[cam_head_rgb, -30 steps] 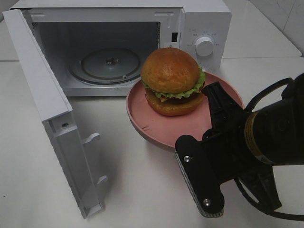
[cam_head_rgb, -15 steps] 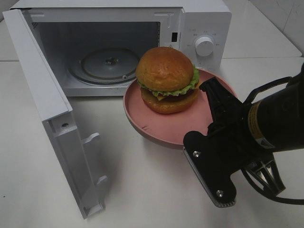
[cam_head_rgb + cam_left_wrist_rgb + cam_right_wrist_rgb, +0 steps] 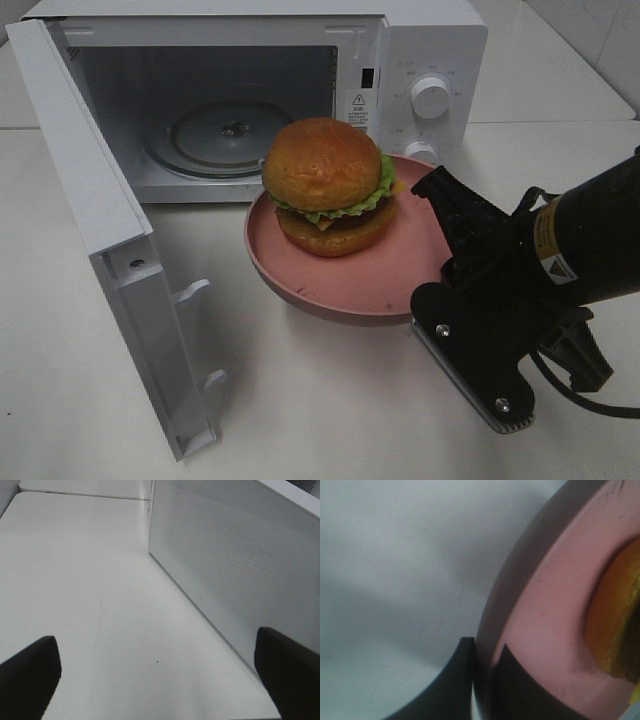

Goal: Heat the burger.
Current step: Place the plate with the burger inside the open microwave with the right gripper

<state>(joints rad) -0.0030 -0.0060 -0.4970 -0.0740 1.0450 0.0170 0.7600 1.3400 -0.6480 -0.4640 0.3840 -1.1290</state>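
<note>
Glossy burger (image 3: 322,165), smooth matt pink plate (image 3: 400,262)

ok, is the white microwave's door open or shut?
Open. The white hinged door stands swung wide, exposing the round glass turntable inside the white microwave.

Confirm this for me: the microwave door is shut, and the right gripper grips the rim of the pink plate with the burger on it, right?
Not quite. The microwave door is open, swung wide to the left, as the exterior high view shows. The rest stands: the right gripper grips the rim of the pink plate with the burger on it.
</note>
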